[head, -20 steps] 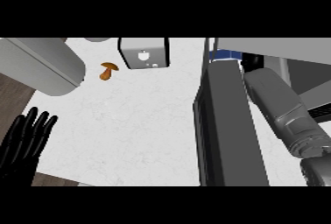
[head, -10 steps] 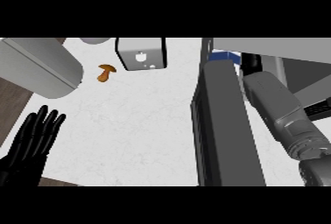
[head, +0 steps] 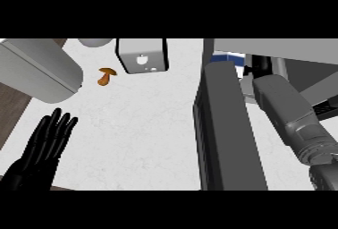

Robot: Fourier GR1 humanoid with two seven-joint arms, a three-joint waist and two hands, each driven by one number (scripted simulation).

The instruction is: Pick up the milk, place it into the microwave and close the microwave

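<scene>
Counter (head: 138,134): white, speckled top, filling the middle of the head view.

Left hand (head: 41,150): black, at the near left over the counter's edge; fingers straight and slightly spread, pointing to the far side; it holds nothing.

Right arm (head: 293,118): grey forearm running from the near right toward the far side, passing behind the open door and into the microwave's opening. The right hand itself is hidden inside, beyond a dark wrist part (head: 257,67); whether its fingers are wide, narrow or closed on anything cannot be told.

Microwave (head: 277,49): at the far right, grey top edge showing, with its door (head: 228,129) swung open and seen edge-on as a long dark grey slab between counter and arm.

Milk (head: 228,57): only a small blue and white patch shows, just inside the microwave's opening at the far end of the door, close to the left of where the right arm ends. It lies well apart from the left hand.

Mushroom (head: 105,76): brown, on the counter at the far left.

White box (head: 142,56): at the far middle, just right of the mushroom.

Large grey object (head: 40,69): rounded, far left corner, unidentifiable.
</scene>
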